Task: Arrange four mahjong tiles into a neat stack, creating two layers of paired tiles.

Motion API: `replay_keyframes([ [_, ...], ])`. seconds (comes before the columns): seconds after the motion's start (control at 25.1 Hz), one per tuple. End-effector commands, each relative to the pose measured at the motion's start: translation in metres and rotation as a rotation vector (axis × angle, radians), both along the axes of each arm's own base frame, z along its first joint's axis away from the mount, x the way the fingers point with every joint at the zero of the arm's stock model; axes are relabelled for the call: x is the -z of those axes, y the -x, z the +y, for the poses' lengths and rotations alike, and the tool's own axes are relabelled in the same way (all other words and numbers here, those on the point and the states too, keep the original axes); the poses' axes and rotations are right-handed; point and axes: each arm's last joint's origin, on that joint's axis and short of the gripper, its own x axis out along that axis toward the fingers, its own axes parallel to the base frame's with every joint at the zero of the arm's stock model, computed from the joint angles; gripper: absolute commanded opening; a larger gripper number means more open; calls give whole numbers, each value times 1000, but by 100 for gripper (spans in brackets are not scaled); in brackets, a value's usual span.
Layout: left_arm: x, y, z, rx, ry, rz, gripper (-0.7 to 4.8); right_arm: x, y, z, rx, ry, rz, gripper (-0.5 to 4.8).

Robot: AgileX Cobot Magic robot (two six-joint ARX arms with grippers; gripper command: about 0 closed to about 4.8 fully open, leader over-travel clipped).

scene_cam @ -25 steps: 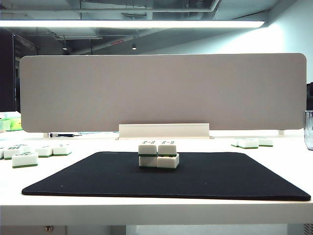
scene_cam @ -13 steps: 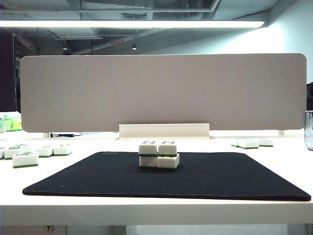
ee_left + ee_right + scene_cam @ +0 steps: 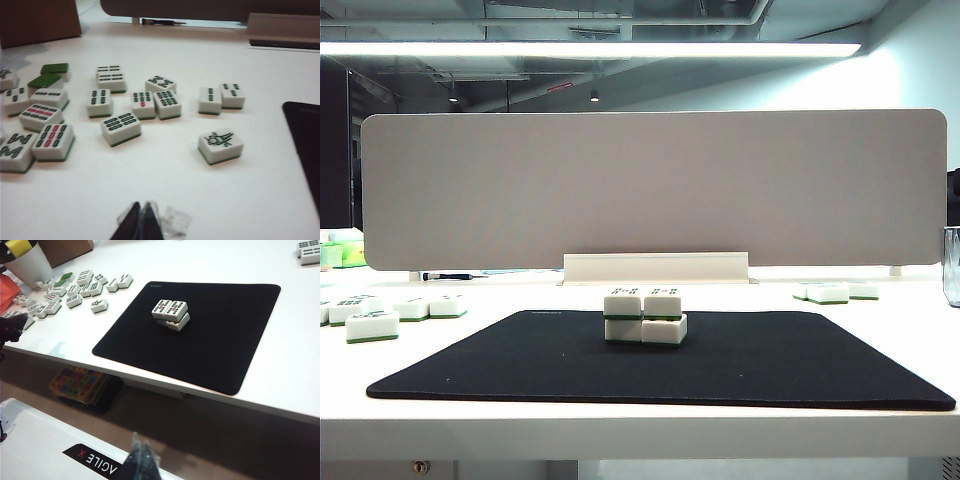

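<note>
Both end effectors pressed together, empty, clear of the finished-looking stack.

Exterior view: the stack sits mid-mat, 2 tiles over 2, the lower right tile jutting slightly; no arm shows. Left wrist view: the left end effector hangs closed above bare desk near the spare tiles; no stack visible. Right wrist view: the right end effector, shut, sits back off the desk edge, seeing the stack's printed tops. Judged done; at most, nudging that tile flush.
</note>
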Motion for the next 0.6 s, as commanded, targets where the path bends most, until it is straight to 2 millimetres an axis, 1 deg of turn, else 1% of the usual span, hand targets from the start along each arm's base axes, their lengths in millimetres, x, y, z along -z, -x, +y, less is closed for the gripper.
replay_keyframes([
  [0.04,1,1,-1,59,-14,15,-6,0,3,0,0,1,-25,-1],
  [0.16,2,1,-3,106,-20,22,-6,0,3,0,-1,1,-25,-1],
  [0.6,1,1,-3,108,2,13,-6,0,3,0,-1,1,-25,-1],
])
